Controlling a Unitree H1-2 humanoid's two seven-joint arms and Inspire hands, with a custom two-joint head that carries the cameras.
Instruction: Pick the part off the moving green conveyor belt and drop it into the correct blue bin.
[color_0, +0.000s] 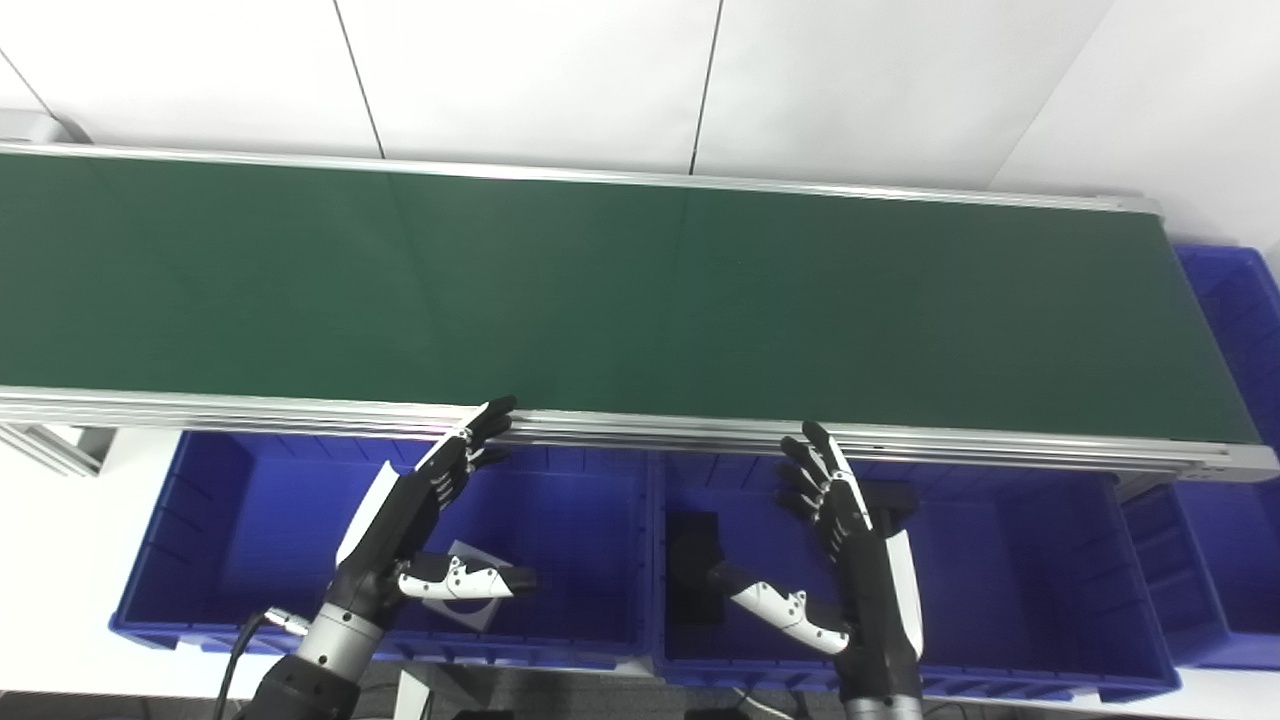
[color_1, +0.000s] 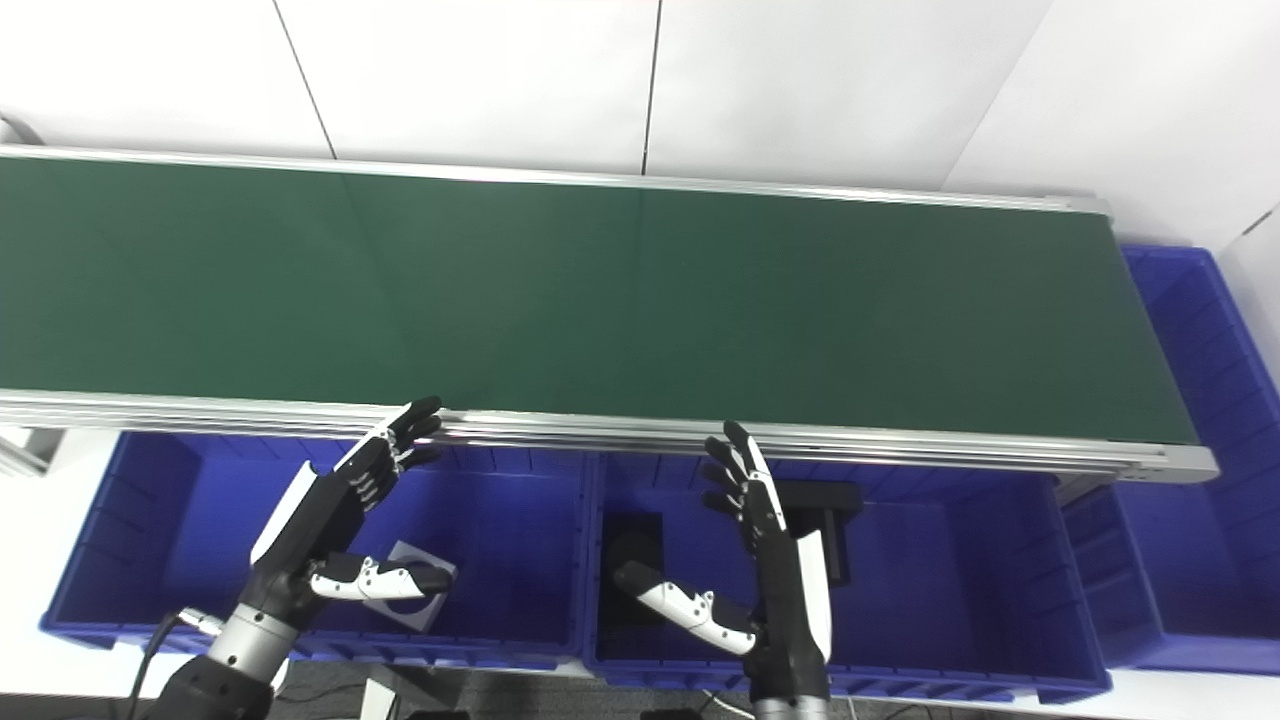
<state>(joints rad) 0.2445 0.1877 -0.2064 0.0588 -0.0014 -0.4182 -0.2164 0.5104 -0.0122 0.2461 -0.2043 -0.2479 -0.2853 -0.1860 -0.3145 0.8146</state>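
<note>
The green conveyor belt (color_0: 600, 290) runs across the view and no part shows on it. My left hand (color_0: 430, 510) is open, fingers spread, above the left blue bin (color_0: 230, 520), its fingertips at the belt's near rail. My right hand (color_0: 850, 540) is open above the middle blue bin (color_0: 1000, 560), just short of the rail. A grey square part with a dark round hole (color_0: 465, 600) lies in the left bin, partly hidden by my left thumb. Black parts (color_0: 692, 565) lie in the middle bin beside my right hand.
A third blue bin (color_0: 1235, 450) stands at the belt's right end. An aluminium rail (color_0: 650, 430) edges the belt's near side. A white wall stands behind the belt. A frame bracket (color_0: 50, 445) sticks out at the left.
</note>
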